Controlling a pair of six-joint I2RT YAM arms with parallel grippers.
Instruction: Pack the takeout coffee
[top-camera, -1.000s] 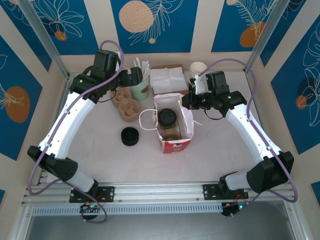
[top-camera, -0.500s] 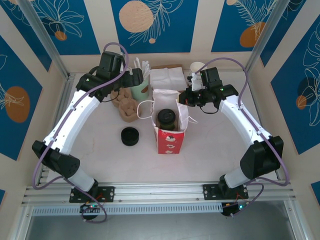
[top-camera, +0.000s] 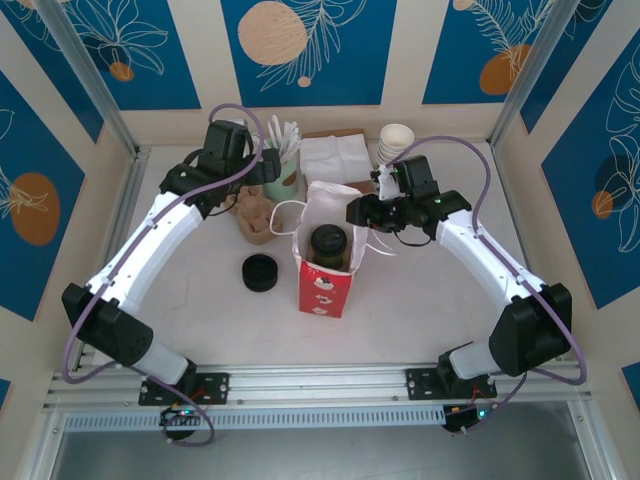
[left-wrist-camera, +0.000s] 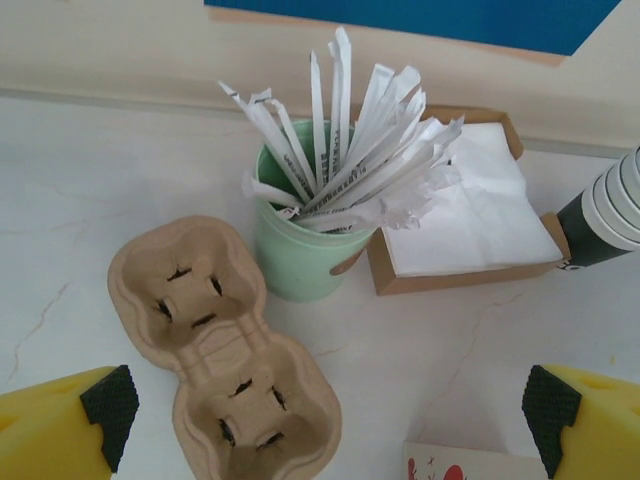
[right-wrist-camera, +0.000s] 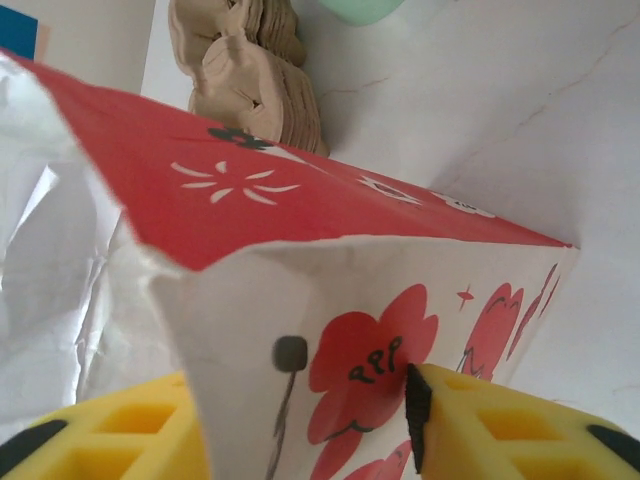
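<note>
The takeout coffee (top-camera: 328, 243) stands upright inside the paper bag (top-camera: 325, 290), its round black lid facing up through the open mouth. The bag's walls hide most of the dark body below the lid. The bag is red with white flower prints outside and white inside. It stands on its base on the pale table (top-camera: 420, 300), with a white loop handle (top-camera: 283, 228) hanging off its left rim.

The right gripper (top-camera: 360, 212) is at the bag's upper right rim. In the right wrist view its yellow fingers (right-wrist-camera: 500, 425) stand apart, with the bag's printed wall and folded edge between them. The jaws are parted, released rather than clenched, though at this close range it is hard to make out whether a pad brushes the paper.

The left gripper (left-wrist-camera: 325, 405) hovers behind and left of the bag, spread wide with nothing between its fingers. Under it, beyond the bag's far-left corner, are a stack of brown pulp cup carriers (left-wrist-camera: 220, 350) and a green cup (left-wrist-camera: 300, 260) stuffed with long paper-wrapped sticks (left-wrist-camera: 345, 130). Directly behind the bag sits a cardboard tray of white napkins (left-wrist-camera: 470, 215). Behind the bag to the right is a stack of paper cups (top-camera: 397, 140). A short black stack of lids (top-camera: 261, 272) lies left of the bag, near its front and apart from it.
</note>
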